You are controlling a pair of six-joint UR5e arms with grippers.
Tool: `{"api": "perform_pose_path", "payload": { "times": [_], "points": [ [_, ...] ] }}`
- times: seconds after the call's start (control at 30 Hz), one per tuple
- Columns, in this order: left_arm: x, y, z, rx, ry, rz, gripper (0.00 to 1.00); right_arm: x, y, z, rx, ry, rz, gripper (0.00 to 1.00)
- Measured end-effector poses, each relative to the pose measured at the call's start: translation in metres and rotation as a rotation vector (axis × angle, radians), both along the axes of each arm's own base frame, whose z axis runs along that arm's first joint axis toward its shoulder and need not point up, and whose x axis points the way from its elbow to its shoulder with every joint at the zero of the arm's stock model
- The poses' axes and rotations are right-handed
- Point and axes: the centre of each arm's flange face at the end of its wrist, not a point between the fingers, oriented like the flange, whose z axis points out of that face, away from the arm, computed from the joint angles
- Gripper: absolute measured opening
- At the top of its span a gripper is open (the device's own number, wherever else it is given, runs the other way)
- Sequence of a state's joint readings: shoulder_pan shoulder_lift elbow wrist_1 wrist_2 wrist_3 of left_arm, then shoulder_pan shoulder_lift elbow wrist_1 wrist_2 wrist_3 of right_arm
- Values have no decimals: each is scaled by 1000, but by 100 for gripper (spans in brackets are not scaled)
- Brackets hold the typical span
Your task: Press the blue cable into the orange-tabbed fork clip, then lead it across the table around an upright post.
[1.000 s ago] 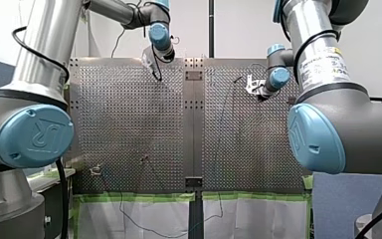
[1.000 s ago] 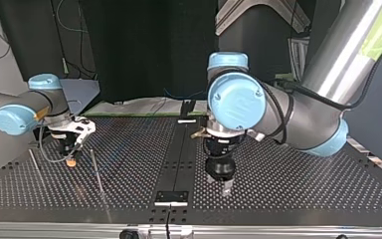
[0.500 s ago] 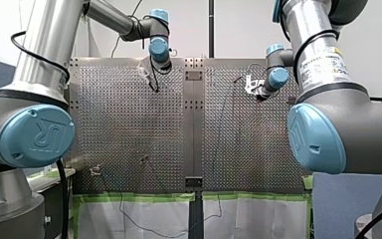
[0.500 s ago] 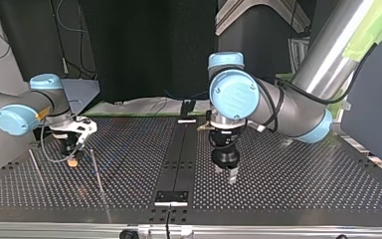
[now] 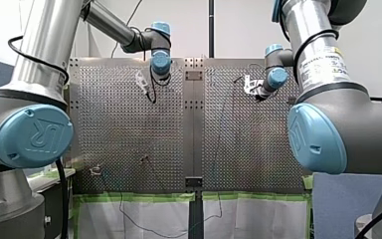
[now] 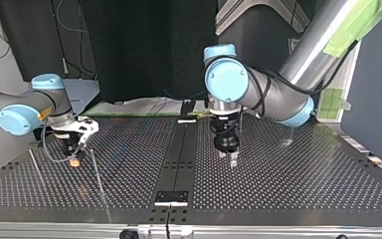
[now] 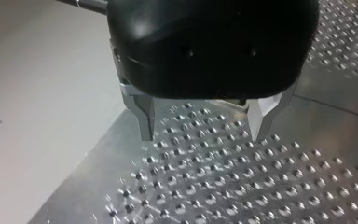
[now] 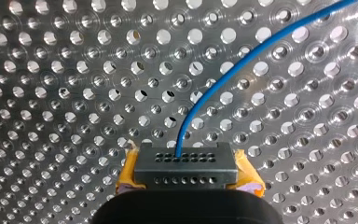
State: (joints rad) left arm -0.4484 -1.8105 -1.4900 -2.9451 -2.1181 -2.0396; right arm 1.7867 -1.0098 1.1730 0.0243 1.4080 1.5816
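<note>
My right gripper [image 8: 186, 161] is shut on the blue cable [image 8: 223, 77], which curves away ahead of it over the perforated table. Yellow pads flank its grey tip. At the top view's left the same gripper [image 6: 74, 149] points down, with an orange bit [image 6: 73, 162] at its tip on the table; I cannot tell if that is the clip. A thin upright post [image 6: 97, 174] stands just beside it. My left gripper [image 7: 204, 135] is open with nothing between its metal fingers, and hovers low over the table's middle [image 6: 227, 158].
A second thin post [image 6: 35, 167] stands at the top view's far left. A small pale fixture [image 5: 97, 171] and a short peg [image 5: 144, 159] sit near the front view's lower left. A dark centre strip [image 6: 179, 159] divides the table. The cable [image 5: 224, 129] trails off the table's near edge.
My left arm has drawn back from the top view's near edge toward the middle of the table, its gripper still open. My right gripper has hardly moved.
</note>
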Motion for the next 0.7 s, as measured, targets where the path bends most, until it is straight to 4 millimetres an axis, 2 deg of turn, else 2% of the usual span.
{"api": "perform_pose_path", "payload": {
  "times": [0.37, 0.7],
  "points": [
    [-25, -16, -37, 15, 7, 26, 100, 0, 0, 0, 0, 1, -1, 0],
    [-44, -16, -73, 14, 14, 82, 100, 0, 0, 0, -1, 1, -1, 0]
  ]
}}
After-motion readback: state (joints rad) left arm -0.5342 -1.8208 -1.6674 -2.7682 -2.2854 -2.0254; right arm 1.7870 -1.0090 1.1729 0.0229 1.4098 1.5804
